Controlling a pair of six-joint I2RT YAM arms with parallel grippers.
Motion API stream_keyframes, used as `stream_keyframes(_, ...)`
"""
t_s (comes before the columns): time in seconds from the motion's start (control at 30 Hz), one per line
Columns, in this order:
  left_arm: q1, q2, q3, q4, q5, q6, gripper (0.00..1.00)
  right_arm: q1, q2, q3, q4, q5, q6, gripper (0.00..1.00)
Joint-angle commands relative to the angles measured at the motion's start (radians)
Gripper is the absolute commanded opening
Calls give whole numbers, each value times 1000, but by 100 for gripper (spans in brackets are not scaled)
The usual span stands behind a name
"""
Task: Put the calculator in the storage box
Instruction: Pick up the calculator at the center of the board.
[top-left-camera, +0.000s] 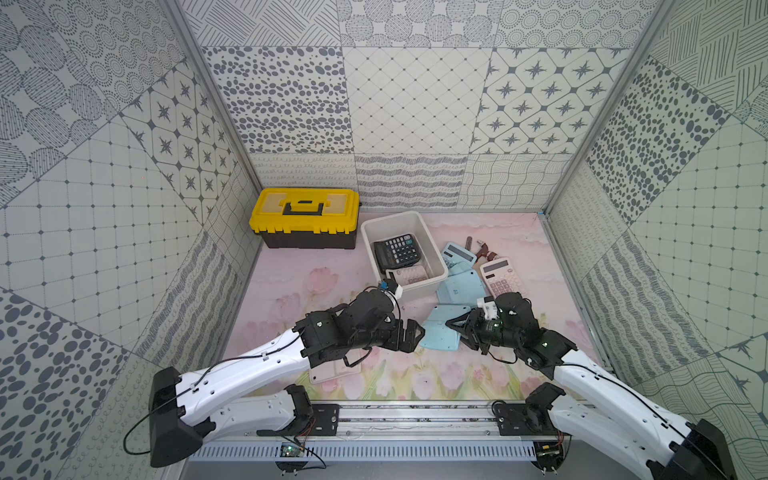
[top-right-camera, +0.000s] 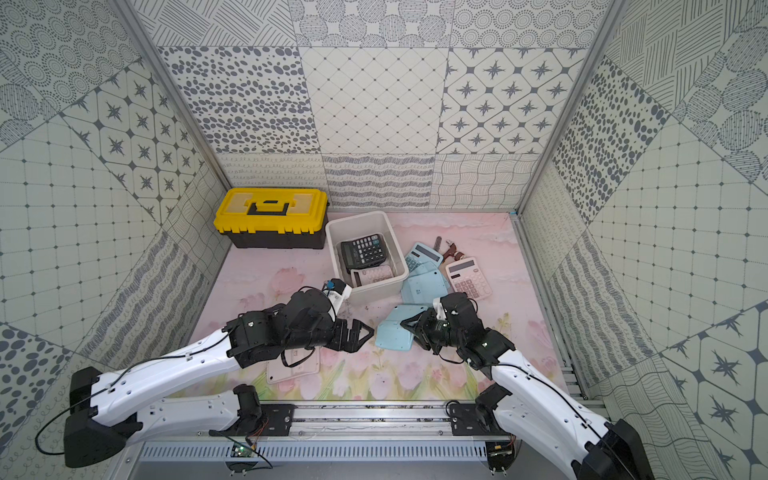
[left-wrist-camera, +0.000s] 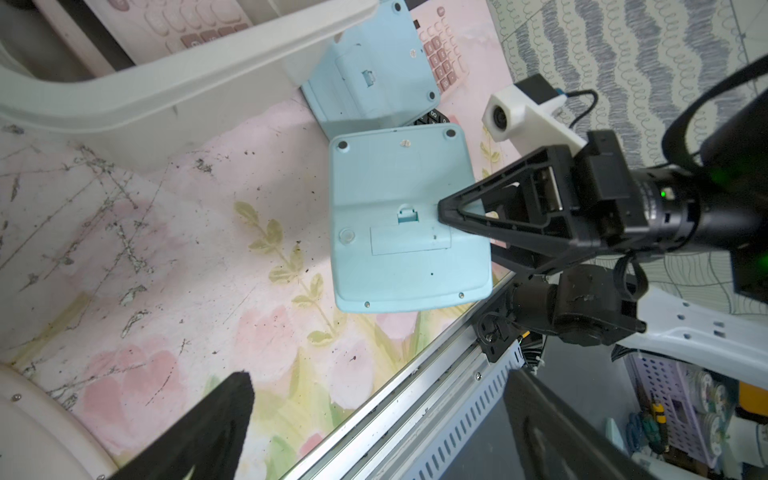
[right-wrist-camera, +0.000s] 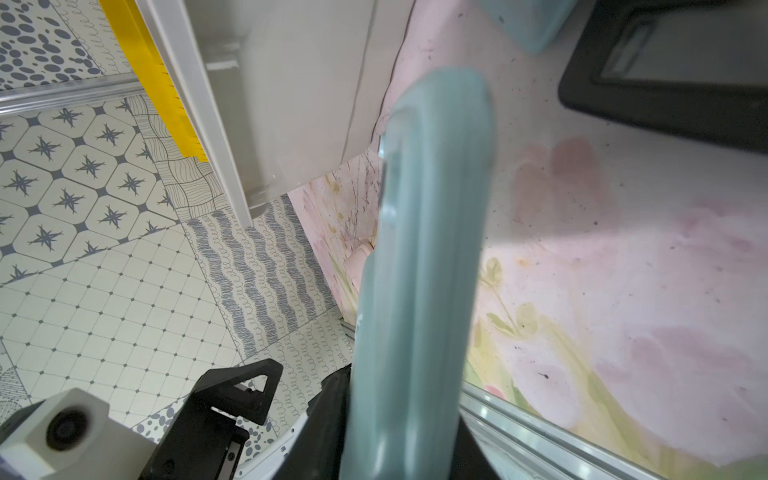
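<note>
R gripper clamped on blue calculator, back side up, over counter, just outside storage box. L gripper jaws wide, empty, close by.

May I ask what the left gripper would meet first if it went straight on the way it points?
Probably the light blue calculator in the right gripper, just ahead of the left gripper; height is unclear.
</note>
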Motion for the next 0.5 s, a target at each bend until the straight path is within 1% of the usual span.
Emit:
stream_keyframes(0.0,-45,21,28,13,-95,249,100,-27,41,80,-25,-85,35,13)
stream_keyframes(0.03,-51,18,29,13,-100,275,100,-38,59,92,-33,-102,37,12)
stream_keyframes(0.2,-79,3,16,24,-120,397,100,-70,123,131,-50,-156,51,12)
stream_keyframes(0.3,-131,15,16,23,-196,479,100,-78,157,151,-53,-184,59,12)
stream_keyframes(0.47,-213,89,36,9,-327,605,100,-84,199,175,-56,-213,71,12)
